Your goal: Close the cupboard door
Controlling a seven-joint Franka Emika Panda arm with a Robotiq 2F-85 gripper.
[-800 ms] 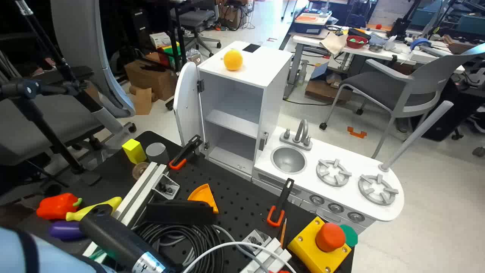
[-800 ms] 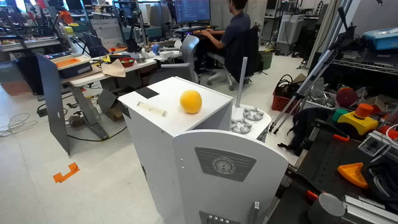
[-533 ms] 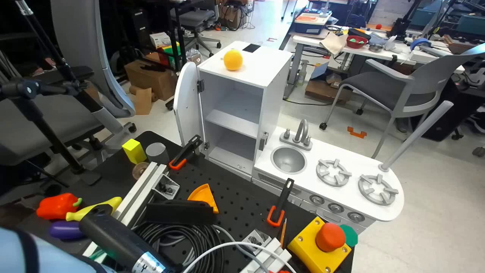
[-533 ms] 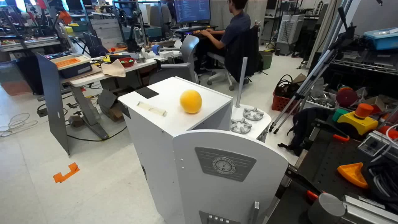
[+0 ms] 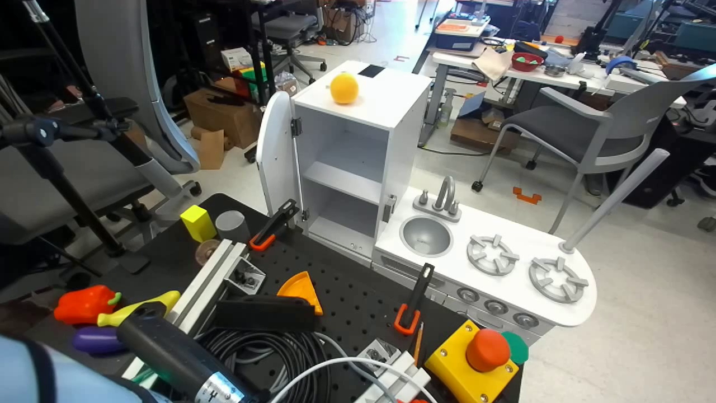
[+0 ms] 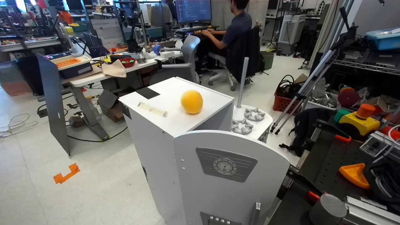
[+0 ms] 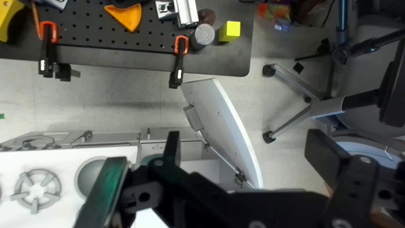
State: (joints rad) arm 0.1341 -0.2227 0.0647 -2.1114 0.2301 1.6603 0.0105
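The cupboard door (image 5: 277,154) stands open on its hinges at the left of the tall white cabinet (image 5: 407,145); the shelves inside show. In an exterior view the door front (image 6: 225,197) faces the camera, with a grey dial panel and a handle. In the wrist view the door (image 7: 218,120) is seen from above, swung out toward the black table. My gripper (image 7: 243,139) is open, its fingers wide apart and empty. The door's rounded edge shows between the fingers, farther from the camera; no contact is visible. The gripper is not in the exterior views.
An orange ball (image 5: 344,88) sits on the cabinet top. The white sink-and-stove counter (image 5: 475,221) adjoins the cabinet. A black perforated table (image 5: 347,291) runs in front, with a clamp (image 5: 275,224) close to the door's lower edge and a grey cylinder (image 5: 232,226) beside it.
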